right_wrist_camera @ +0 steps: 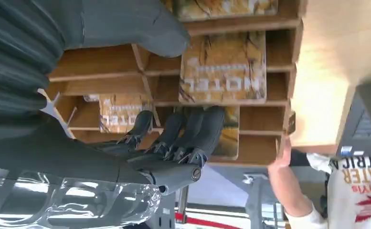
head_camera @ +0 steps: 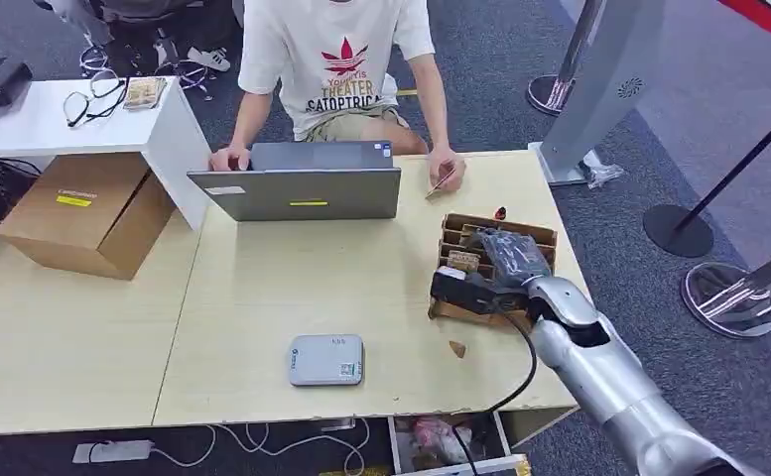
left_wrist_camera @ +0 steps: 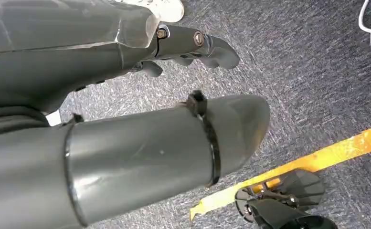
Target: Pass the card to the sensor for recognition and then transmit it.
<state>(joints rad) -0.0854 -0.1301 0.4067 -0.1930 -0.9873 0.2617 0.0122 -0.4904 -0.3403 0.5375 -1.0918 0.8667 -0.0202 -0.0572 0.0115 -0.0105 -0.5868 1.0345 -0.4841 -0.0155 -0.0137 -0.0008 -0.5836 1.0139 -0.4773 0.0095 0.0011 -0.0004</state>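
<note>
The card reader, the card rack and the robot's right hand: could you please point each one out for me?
card reader (head_camera: 326,359): head view, middle of its grey top.
card rack (head_camera: 548,234): head view, its far wooden rim.
right hand (right_wrist_camera: 174,138): right wrist view, on the dark fingers.

Printed matter legible in the scene: the person's white T-shirt (head_camera: 333,55) carries a red trefoil logo above dark lettering that reads, as far as the head view allows, "THEATER" and "CATOPTRICAL". In the right wrist view the card (right_wrist_camera: 222,68) standing in the wooden card rack (right_wrist_camera: 279,71) bears the pale word "HOTEL", seen upside down. The yellow label on the cardboard box (head_camera: 84,211) and the marks on the grey sensor (head_camera: 326,359) are too small to read.
</note>
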